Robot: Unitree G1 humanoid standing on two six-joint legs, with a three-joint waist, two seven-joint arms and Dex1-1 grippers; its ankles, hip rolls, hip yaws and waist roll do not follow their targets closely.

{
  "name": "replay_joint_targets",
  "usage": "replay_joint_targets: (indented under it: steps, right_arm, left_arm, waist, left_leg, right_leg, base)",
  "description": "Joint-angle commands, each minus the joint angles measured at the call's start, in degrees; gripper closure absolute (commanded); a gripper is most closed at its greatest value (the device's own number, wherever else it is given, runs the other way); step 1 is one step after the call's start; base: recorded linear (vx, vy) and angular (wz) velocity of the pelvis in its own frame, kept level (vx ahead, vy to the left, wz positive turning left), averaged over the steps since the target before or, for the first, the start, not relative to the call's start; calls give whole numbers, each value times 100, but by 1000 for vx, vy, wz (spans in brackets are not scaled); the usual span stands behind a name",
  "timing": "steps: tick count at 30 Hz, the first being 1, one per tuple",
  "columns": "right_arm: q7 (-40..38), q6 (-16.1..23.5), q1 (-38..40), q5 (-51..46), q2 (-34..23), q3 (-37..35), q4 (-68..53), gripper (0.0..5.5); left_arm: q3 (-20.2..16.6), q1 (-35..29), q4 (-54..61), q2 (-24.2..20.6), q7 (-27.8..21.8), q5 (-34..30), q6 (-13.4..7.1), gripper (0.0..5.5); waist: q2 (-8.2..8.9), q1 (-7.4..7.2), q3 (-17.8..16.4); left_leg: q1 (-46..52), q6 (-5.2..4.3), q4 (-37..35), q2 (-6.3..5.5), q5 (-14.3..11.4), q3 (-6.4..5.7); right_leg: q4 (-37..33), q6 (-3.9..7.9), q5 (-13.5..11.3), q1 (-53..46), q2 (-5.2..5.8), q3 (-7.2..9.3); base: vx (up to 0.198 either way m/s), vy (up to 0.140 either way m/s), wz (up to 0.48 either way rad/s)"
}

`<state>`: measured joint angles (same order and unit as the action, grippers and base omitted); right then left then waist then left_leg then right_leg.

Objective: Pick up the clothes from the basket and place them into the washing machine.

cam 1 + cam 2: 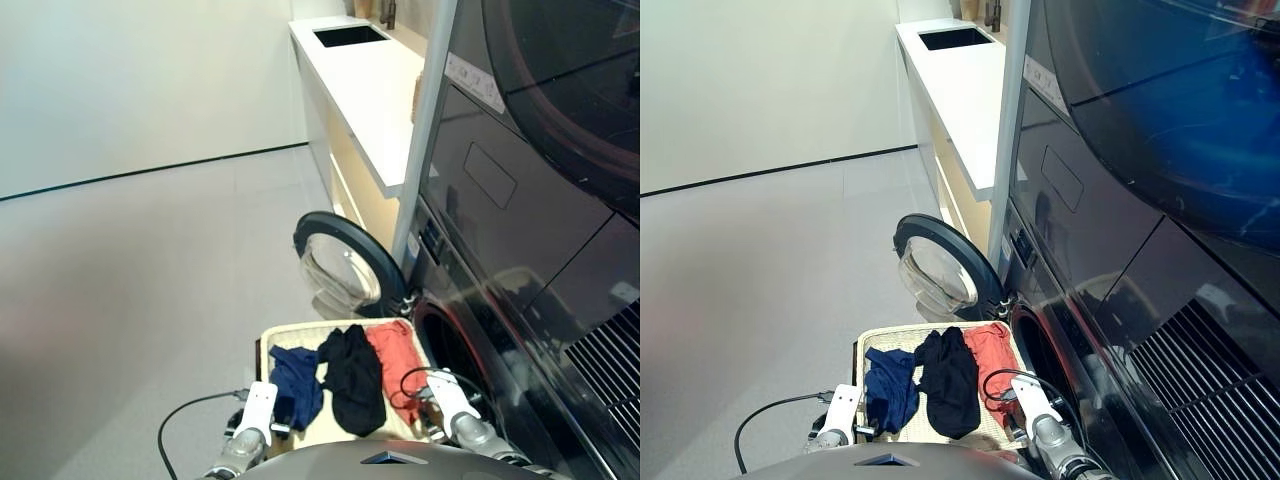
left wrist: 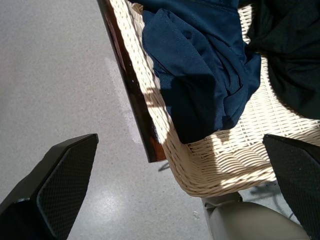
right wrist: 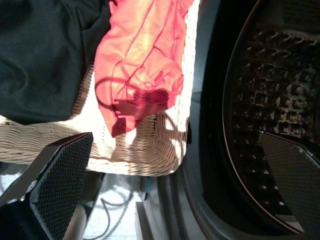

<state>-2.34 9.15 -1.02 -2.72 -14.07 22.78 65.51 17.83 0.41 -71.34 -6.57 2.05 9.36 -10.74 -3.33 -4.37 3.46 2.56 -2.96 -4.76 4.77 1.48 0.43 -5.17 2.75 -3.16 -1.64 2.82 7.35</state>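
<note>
Cream wicker basket [image 1: 290,338] on a dark wooden stand, just left of the washing machine [image 1: 520,330], with the drum hole [image 3: 260,115] open beside its right rim. Three garments side by side within: navy garment [image 1: 297,383] at left, black garment [image 1: 352,378] in the middle, red-orange garment [image 1: 396,362] at right, nearest the drum. Porthole door [image 1: 345,262] swung wide open, beyond the basket's far edge. Left gripper [image 2: 180,190] at the basket's near left corner, fingers spread wide, holding nothing. Right gripper [image 3: 175,185] at the near right corner, between basket and drum, likewise wide open and empty. White desk [image 1: 365,85] with a dark sink [image 1: 350,35] farther back.
</note>
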Motion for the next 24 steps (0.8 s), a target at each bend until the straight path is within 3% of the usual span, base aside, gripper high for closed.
replay_joint_targets:
  steps: [1,15,24]
  right_arm:
    - [10,255,-539,-228,248,91,-63,0]
    - [88,243,-713,-168,211,341,-324,0]
    - [35,271,-1305,-118,105,734,-744,0]
  left_arm:
    - [90,-568,-150,-86,-148,56,-170,0]
    - [241,-956,-84,-228,-48,-148,-153,0]
    - [565,-1753,83,-402,163,-240,-151,0]
  waist:
    - [510,10,-180]
    - [499,-29,-361]
    - [454,-102,-796]
  left_leg:
    - [118,59,342,-415,-444,152]
    - [-113,46,348,-420,-375,197]
    - [-888,-13,435,-433,-192,292]
  right_leg:
    - [94,582,293,-123,287,-49]
    - [145,602,218,181,302,-114]
    - [212,641,-11,1004,355,-224]
  base:
    - [0,0,0]
    - [0,0,0]
    - [-60,22,-40]
